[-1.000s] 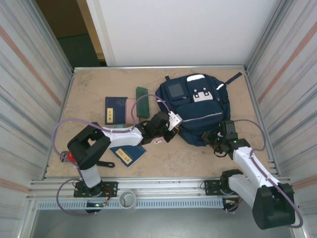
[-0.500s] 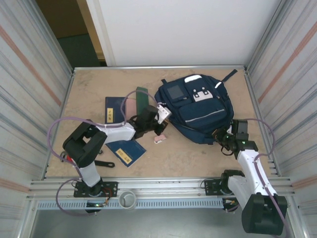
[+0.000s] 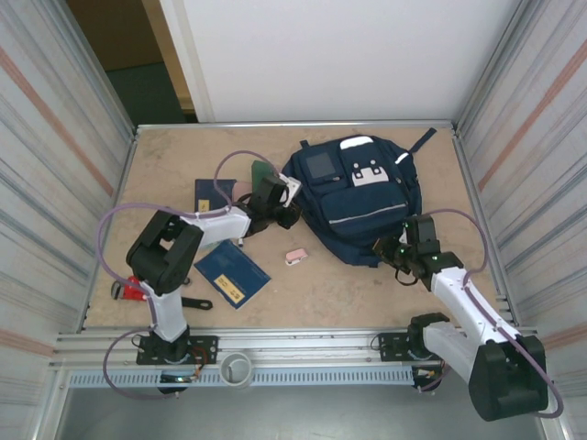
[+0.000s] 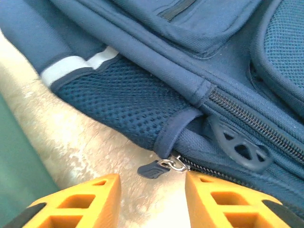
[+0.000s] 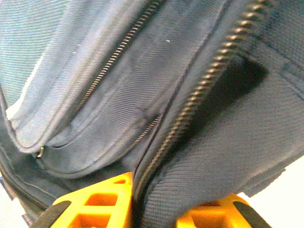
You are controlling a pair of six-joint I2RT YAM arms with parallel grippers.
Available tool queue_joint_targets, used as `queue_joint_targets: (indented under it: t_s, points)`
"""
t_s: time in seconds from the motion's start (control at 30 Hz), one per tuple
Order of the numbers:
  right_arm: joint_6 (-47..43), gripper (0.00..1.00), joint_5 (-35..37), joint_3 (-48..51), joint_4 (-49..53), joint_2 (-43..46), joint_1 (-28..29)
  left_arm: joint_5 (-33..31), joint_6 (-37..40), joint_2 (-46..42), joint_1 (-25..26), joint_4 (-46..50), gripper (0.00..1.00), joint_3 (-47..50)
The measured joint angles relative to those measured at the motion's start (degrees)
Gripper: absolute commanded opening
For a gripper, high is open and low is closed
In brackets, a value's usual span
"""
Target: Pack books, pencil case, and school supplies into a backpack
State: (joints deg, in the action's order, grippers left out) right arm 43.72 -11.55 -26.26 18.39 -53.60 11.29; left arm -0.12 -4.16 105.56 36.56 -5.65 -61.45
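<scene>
Left wrist view: left hand (image 4: 152, 190) wide, orange fingers (image 4: 80, 202) well apart, gripping nothing. Just ahead of the fingertips and centred between them, a small dark zip pull (image 4: 153, 167) on a metal ring, hanging at the edge of the backpack (image 4: 190, 61), untouched. Beyond it, a blue mesh pocket (image 4: 118, 99) and a white stripe (image 4: 76, 64). Bare counter (image 4: 80, 137) under the hand. Flat dark green volume (image 4: 16, 161) close on the hand's left.

Right wrist view: right hand (image 5: 154, 204) narrow, pinched on a fold of backpack fabric. Coarse zip (image 5: 199, 80) running away from the fingertips, dark gap beside it. Finer zip (image 5: 114, 57) farther out to the hand's left.

Top external view: backpack flat on the counter between the two hands, left hand at one side, right hand at the opposite near corner. Tiny pink eraser (image 3: 295, 257) on the counter between the hands, nearer the left one. One navy booklet (image 3: 232, 278) with a gold mark back behind the left hand, and a second navy booklet (image 3: 211, 195) beside that arm. Red pipe wrench (image 3: 128, 291) and black spanner (image 3: 195, 302) well behind the left hand, near its arm's base.
</scene>
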Motion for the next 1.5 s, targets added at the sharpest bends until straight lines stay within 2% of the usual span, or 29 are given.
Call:
queue_joint_targets:
  t_s: [0.1,0.2,0.27,0.37,0.47,0.57,0.67,0.87,1.0,1.13,1.23,1.3,1.37,1.5]
  points:
    - [0.3,0.59,0.9,-0.8,-1.2,-1.3,5.1,0.3,-2.0,-5.2,-0.2,1.2,0.66,3.2]
    - [-2.3,0.69,4.4,-6.1,3.9,-3.9,11.4,1.4,-4.6,-12.9,-0.1,1.1,0.73,7.6]
    - [-4.5,0.73,7.6,-9.9,7.4,-4.0,13.8,2.4,-6.2,-16.6,-0.1,1.0,0.74,9.0]
    - [-7.1,0.78,11.0,-11.8,10.1,-0.4,11.2,4.1,-8.3,-18.3,0.2,0.8,0.75,9.1]
    - [-8.3,0.79,11.0,-11.8,10.7,1.4,3.2,5.1,-8.8,-16.7,2.0,2.2,0.76,7.9]
    - [-8.5,0.74,8.4,-11.7,9.4,-1.0,-4.7,5.0,-6.8,-13.3,5.8,3.9,0.77,4.3]
    - [-8.4,0.66,5.4,-11.2,6.9,-6.1,-8.1,5.0,-2.5,-9.2,9.6,5.1,0.78,-0.5]
    - [-8.1,0.37,1.4,-5.9,2.0,-11.2,-8.4,3.9,9.5,0.2,15.0,7.5,0.84,-11.4]
    - [-6.8,0.30,-0.7,-2.9,-1.9,-11.5,-8.4,2.1,16.9,6.7,17.6,10.1,0.86,-17.9]
    - [-6.2,0.29,-1.3,-1.5,-4.1,-10.6,-8.0,1.4,21.8,12.3,18.3,13.1,0.85,-23.5]
    - [-5.2,0.30,-1.4,-0.7,-4.8,-9.7,-6.6,0.9,24.3,15.7,18.0,14.6,0.77,-26.9]
    - [-4.9,0.33,-1.4,-0.3,-5.2,-9.2,-5.4,0.9,25.4,17.4,17.6,15.2,0.68,-28.8]
    - [-4.7,0.38,-1.4,0.1,-5.6,-8.6,-4.3,1.4,26.6,18.9,17.1,16.3,0.53,-30.6]
    - [-4.9,0.60,-0.9,0.2,-4.8,-6.8,-3.0,3.2,28.0,19.7,16.5,17.4,0.21,-31.9]
